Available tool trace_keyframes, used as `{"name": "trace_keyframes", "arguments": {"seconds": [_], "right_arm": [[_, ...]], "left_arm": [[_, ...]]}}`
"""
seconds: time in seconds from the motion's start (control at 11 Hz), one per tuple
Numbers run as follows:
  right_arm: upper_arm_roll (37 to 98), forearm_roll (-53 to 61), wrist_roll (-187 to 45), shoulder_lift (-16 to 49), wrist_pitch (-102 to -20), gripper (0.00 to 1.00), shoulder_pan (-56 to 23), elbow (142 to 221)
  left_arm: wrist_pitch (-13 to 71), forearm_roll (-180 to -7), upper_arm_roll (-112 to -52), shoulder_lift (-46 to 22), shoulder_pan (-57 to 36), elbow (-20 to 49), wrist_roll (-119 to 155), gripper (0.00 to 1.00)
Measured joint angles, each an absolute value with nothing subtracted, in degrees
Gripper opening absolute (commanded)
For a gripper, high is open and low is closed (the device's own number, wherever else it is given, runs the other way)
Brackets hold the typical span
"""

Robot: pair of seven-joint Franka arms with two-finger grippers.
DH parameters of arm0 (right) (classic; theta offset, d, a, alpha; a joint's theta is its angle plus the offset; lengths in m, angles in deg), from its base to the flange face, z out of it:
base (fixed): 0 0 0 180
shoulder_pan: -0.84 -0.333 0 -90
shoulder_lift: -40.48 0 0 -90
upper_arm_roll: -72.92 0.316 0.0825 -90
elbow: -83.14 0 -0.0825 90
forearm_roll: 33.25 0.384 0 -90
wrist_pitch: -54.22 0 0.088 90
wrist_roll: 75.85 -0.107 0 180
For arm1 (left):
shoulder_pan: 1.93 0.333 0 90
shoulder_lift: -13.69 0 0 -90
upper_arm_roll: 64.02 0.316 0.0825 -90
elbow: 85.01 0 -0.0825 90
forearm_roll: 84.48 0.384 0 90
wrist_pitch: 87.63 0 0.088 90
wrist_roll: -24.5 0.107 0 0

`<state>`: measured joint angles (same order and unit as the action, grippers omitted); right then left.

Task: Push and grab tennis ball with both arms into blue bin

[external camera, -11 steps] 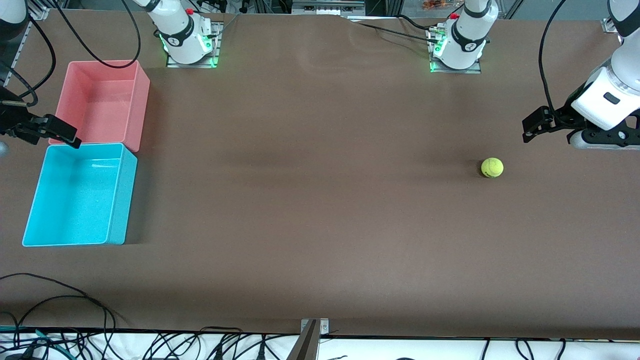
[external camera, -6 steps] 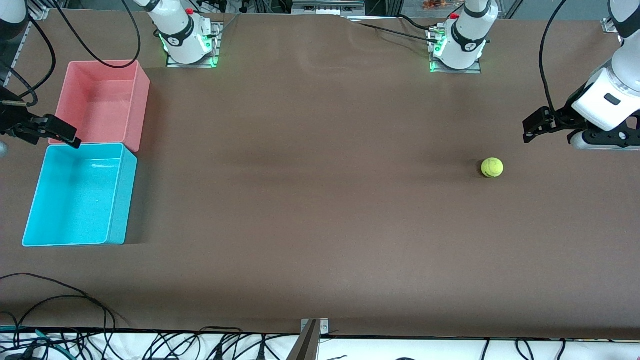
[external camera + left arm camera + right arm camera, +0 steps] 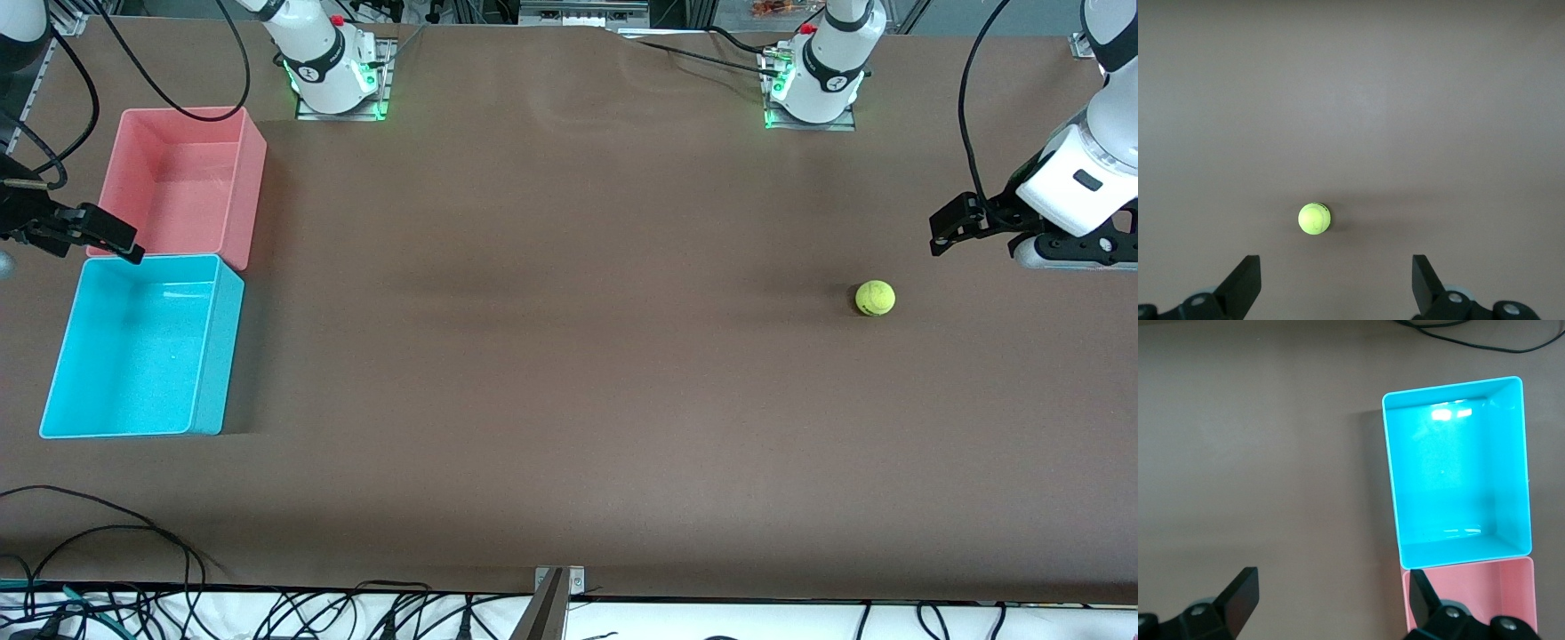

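Observation:
The tennis ball point(image 3: 875, 298) lies on the brown table toward the left arm's end, and it also shows in the left wrist view point(image 3: 1315, 218). My left gripper point(image 3: 944, 228) hovers over the table close to the ball; it is open and empty point(image 3: 1336, 283), and the ball is apart from its fingertips. The blue bin point(image 3: 213, 347) stands empty at the right arm's end and shows in the right wrist view point(image 3: 1395, 487). My right gripper point(image 3: 116, 242) hovers open and empty over the meeting edges of the two bins point(image 3: 1331, 597).
A pink bin point(image 3: 251, 191) of the same shape touches the blue bin, farther from the front camera, and shows in the right wrist view point(image 3: 1471, 600). Black cables point(image 3: 107, 533) lie at the table's front edge. A metal bracket point(image 3: 551, 604) sits mid-front edge.
The left arm's wrist has shifted very slightly. The ball, the bins and the right arm have not moved.

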<state>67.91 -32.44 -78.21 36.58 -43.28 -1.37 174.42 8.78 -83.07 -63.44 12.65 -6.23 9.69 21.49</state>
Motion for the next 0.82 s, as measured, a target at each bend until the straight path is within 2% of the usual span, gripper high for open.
{"name": "trace_keyframes", "arguments": {"seconds": [0.82], "right_arm": [[67.9, -32.4, -78.2, 36.6, -43.3, 1.0, -1.4, 174.4]], "left_arm": [[8.8, -83.1, -63.4, 12.6, -5.4, 9.6, 21.5, 1.0]]}}
